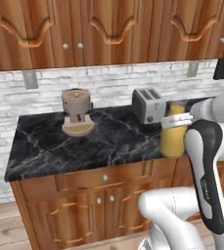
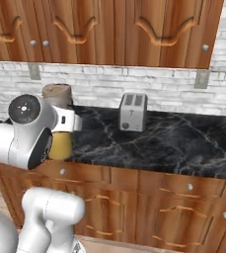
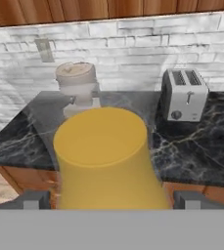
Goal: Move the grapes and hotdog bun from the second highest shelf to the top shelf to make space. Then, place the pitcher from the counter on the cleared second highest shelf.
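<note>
Left base view is showing the counter (image 1: 84,141), black marble with white veins, running over brown cabinets (image 1: 99,195) with round knobs, and a white brick wall (image 1: 108,83) is rising behind it. The pitcher is upright in the air, in front of the counter's edge. In the hand view the pitcher (image 3: 103,156) is sitting squarely between my two fingertips (image 3: 35,200), one on each side of its yellow body, close against it. My claw (image 3: 108,201) is standing spread to the pitcher's width; I cannot tell whether the tips are pressing on it or just beside it. The silver toaster (image 1: 148,106) is standing behind the pitcher, toward the wall. The beige coffee grinder (image 1: 77,112) is sitting well apart to the left.
</note>
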### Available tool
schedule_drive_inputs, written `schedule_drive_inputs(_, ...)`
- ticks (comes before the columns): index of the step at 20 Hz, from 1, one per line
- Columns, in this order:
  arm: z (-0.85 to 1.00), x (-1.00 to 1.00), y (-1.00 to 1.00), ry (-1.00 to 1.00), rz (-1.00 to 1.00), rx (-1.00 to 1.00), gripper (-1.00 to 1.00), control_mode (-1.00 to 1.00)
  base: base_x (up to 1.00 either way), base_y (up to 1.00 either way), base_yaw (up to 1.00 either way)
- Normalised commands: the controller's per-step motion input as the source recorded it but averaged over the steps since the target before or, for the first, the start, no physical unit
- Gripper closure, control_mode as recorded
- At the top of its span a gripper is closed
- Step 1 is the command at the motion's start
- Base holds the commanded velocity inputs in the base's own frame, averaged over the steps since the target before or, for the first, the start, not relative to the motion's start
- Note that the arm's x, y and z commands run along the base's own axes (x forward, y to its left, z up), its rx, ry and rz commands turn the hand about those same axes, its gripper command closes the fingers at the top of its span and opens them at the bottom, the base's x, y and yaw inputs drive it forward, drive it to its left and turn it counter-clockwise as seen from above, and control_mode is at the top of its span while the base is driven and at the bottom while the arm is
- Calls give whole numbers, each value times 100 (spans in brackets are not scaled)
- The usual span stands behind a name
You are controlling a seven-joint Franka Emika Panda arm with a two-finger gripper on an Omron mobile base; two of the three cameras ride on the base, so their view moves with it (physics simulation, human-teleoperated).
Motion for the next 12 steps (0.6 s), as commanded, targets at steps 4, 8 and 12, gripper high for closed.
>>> schedule_drive_inputs(4,0,0,0,0,0,0,100,100,-69,21,61)
schedule_drive_inputs(8,0,0,0,0,0,0,100,100,-39,55,73)
schedule_drive_inputs(12,0,0,0,0,0,0,100,100,0,65,81)
